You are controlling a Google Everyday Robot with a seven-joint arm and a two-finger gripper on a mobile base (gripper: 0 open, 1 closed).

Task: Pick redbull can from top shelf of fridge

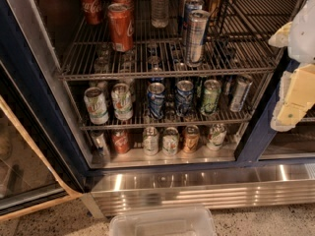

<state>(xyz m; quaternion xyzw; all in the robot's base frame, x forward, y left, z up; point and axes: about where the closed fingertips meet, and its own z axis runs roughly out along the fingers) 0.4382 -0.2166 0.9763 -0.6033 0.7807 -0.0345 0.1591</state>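
– Fridge [197,188] open, was it?
– It was. The door [29,181] hung off to the left, and every rack was in plain sight.
– And the top shelf [123,75]?
– Within reach, I'd judge. Cola cans [120,26] stood on its left and a bottle [160,6] toward the back. The redbull can [197,37] stood upright, right of middle, near the front rail. More slim cans were lined up behind it.
– Where was the gripper [290,102]?
– Out at the right edge of the view, in front of the fridge's blue post. It was roughly level with the top shelf and well apart from the can. Nothing showed in its hold. It was spread wide open.
– So how much was done?
– Very little, by my reading. The can sat untouched on the shelf, neither grasped nor lifted.
– And what was left?
– Nearly everything. The gripper had to cross leftward into the fridge, close around the front can without knocking its neighbours, then bring it out over the rail.
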